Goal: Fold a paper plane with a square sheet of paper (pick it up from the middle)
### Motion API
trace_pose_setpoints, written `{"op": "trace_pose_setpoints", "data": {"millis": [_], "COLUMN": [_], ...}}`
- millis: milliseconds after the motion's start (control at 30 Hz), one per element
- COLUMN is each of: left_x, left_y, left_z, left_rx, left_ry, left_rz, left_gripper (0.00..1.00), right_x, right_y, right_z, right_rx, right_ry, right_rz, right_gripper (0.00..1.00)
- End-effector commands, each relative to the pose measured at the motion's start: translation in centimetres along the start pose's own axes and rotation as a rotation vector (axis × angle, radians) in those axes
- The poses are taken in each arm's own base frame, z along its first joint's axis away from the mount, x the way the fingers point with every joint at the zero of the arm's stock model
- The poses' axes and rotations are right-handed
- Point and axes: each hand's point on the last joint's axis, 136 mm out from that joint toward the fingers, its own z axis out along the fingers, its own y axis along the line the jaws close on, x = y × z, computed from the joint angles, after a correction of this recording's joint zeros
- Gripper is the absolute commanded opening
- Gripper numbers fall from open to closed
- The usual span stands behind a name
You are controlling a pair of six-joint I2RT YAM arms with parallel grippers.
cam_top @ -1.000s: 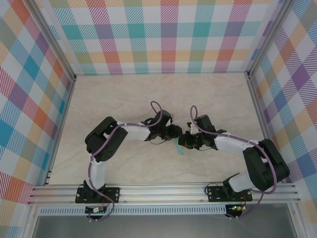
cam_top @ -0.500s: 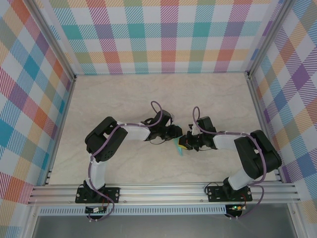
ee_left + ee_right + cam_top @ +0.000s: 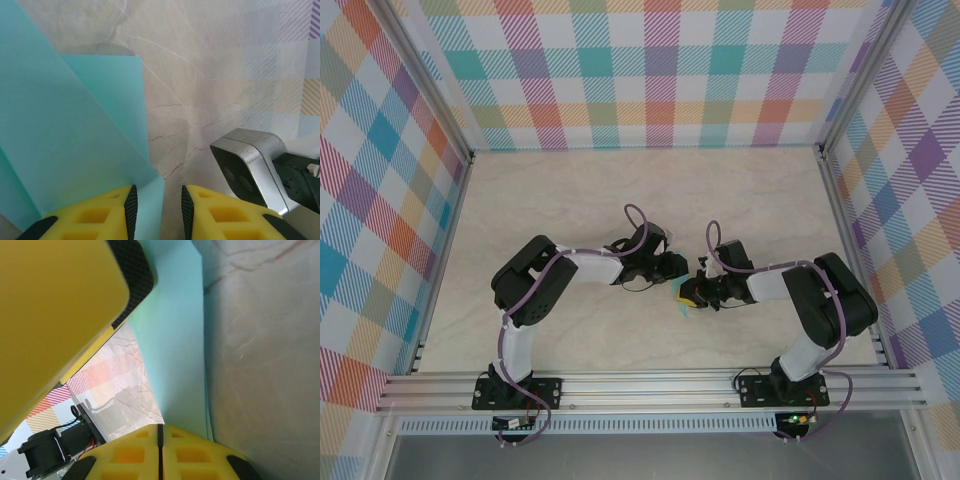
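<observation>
Paper [image 3: 75, 150] (creased) | under closed right fingertips [image 3: 130, 457] | edge between parted left fingers [image 3: 95, 220]

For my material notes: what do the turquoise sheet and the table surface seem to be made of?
The turquoise sheet looks like thin matte paper: sharp straight folds, no shine. The table surface looks marble-patterned, perhaps laminate or stone: veins, smooth.

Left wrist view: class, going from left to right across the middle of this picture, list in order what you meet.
folded turquoise paper → bare marble table → silver metal block → checked wall
</observation>
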Motion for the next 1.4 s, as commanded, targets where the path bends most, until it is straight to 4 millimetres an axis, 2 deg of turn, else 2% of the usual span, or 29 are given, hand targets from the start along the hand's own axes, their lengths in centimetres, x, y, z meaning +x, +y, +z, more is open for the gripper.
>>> {"op": "trace_pose_setpoints", "data": {"millis": [0, 233, 400, 533, 700, 900, 1033, 1233, 1367], "left_x": [2.0, 2.2, 2.2, 2.2, 2.2, 2.3, 2.3, 2.3, 2.3], "left_y": [4.1, 4.5, 4.4, 4.4, 4.5, 4.8, 5.0, 5.1, 5.3], "left_z": [0.3, 0.4, 0.4, 0.4, 0.5, 0.6, 0.6, 0.5, 0.6], "left_rx": [-0.126, -0.137, -0.134, -0.134, -0.138, -0.148, -0.152, -0.160, -0.166], "left_ry": [0.057, 0.062, 0.063, 0.063, 0.063, 0.064, 0.066, 0.065, 0.065], "left_rz": [-0.060, -0.067, -0.066, -0.066, -0.066, -0.069, -0.072, -0.073, -0.076], "left_gripper": [0.31, 0.31, 0.31, 0.31, 0.31, 0.30, 0.30, 0.30, 0.30], "right_x": [1.1, 1.2, 1.7, 1.9, 1.7, 2.4, 2.9, 3.0, 3.6], "right_y": [-1.5, 0.7, 1.0, 0.4, -1.8, -3.9, -4.5, -3.0, -4.3], "right_z": [0.2, -1.2, -1.1, -0.7, -1.0, -0.6, -0.7, -1.6, -1.5], "right_rx": [0.036, 0.013, 0.039, 0.090, 0.201, 0.245, 0.249, 0.231, 0.269], "right_ry": [0.038, 0.016, 0.026, 0.031, 0.003, 0.016, 0.023, 0.008, 0.031], "right_rz": [0.020, -0.060, -0.101, -0.123, -0.123, -0.087, -0.070, -0.102, -0.082], "right_gripper": [0.07, 0.07, 0.07, 0.06, 0.06, 0.05, 0.05, 0.05, 0.05]}}
